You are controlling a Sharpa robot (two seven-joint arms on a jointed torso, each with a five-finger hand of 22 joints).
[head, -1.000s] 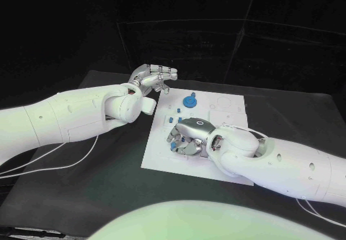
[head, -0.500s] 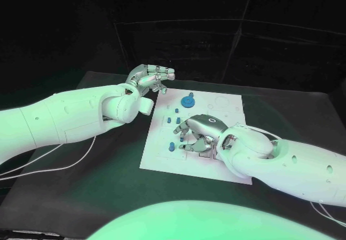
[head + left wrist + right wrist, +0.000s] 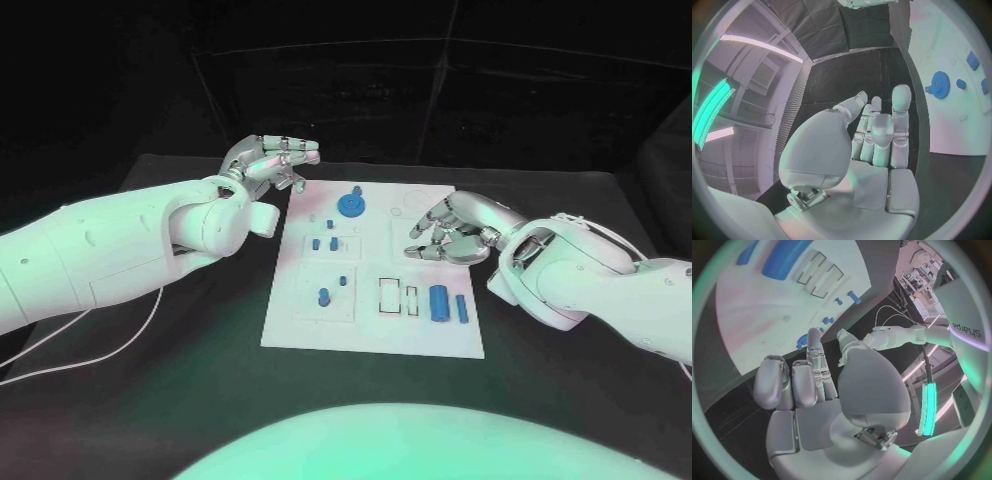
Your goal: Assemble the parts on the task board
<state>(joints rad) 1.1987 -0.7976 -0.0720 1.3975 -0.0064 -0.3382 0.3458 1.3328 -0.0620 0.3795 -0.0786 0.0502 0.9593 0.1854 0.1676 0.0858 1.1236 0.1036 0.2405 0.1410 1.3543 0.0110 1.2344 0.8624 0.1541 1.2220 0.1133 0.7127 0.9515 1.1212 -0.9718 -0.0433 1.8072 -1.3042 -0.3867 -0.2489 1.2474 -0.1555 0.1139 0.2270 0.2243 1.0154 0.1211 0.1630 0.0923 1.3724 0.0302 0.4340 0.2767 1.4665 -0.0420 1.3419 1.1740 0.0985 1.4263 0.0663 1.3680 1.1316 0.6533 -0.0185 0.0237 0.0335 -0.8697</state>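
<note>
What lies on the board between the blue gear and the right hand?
In the head view, only bare white board with faint outlines lies between the gear and the right hand.

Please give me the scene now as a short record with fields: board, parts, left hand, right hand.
board: white plate in the middle of the black table
parts: blue gear at far end; two long blue pieces near right side; small blue pegs on the left half
left hand: empty, beside the board's far left corner
right hand: empty, fingers curled, over the board's right edge

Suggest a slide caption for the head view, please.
Both hands, left and right, hover empty beside the task board with blue parts.
</note>
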